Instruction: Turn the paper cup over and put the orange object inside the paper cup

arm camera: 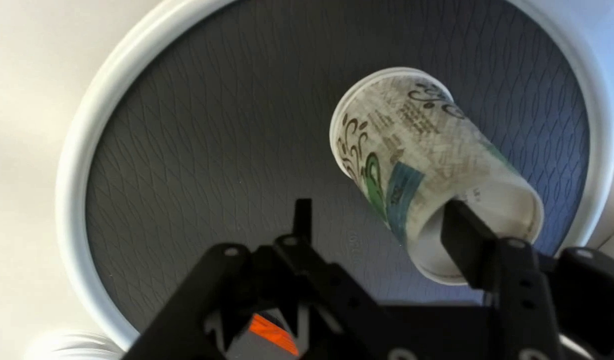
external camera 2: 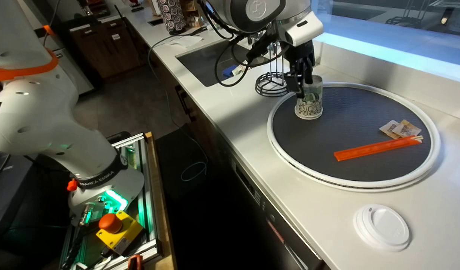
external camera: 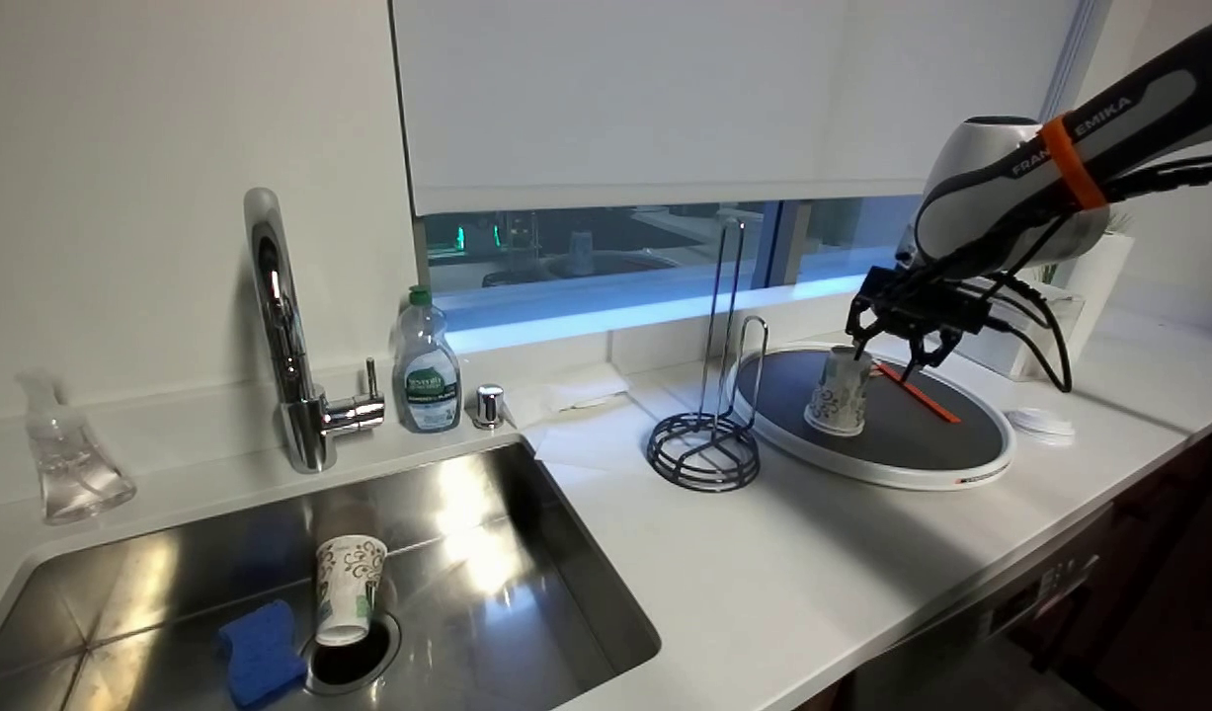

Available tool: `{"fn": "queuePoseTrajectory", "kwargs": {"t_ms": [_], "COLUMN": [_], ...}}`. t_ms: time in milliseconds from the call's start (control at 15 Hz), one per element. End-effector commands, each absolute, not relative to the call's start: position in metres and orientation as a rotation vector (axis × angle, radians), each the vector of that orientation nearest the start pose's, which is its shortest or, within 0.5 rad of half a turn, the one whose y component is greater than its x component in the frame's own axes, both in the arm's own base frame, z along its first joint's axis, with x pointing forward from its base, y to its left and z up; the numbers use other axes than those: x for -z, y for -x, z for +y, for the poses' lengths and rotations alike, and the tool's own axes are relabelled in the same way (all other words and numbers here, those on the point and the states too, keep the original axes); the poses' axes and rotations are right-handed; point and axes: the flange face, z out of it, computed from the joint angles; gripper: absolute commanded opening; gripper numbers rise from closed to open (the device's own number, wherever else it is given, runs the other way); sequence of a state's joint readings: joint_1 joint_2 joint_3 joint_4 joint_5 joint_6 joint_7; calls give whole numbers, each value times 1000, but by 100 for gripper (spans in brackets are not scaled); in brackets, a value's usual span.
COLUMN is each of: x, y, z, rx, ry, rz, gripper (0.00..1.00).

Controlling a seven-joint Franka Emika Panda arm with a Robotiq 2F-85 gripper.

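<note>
The paper cup (external camera 2: pixel 311 102) is upside down on the tray (external camera 2: pixel 349 120), with the orange stick (external camera 2: pixel 376 147) lying across from it. The jaws are apart — one finger (arm camera: pixel 468 242) over the cup's hollow bottom (touching or not, I can't tell). If they pinch one thin edge, the cup could bend or tip — and roll off the tray.

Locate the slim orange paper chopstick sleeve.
In an exterior view, the orange sleeve lies right of centre on the round dark tray, beside two small tan packets.
</note>
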State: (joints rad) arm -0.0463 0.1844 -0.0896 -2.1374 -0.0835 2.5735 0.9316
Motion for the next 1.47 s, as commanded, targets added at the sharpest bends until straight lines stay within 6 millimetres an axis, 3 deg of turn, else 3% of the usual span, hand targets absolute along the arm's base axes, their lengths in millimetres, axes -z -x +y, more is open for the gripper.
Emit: {"fn": "queuePoseTrajectory", "kwargs": {"t_ms": [0, 333, 800, 1200, 1400], "x": [-343, -351, -371, -406, -402], "y": [-591, -594, -594, -592, -588], "z": [-78, -80, -85, -68, -54], "rx": [412, 441, 506, 710, 708], "ry": [2649, 2649, 2702, 3060, 3248], "rz": [1514, 1510, 1466, 1150, 994], "gripper": [38, 1, 1, 1, 1]}}
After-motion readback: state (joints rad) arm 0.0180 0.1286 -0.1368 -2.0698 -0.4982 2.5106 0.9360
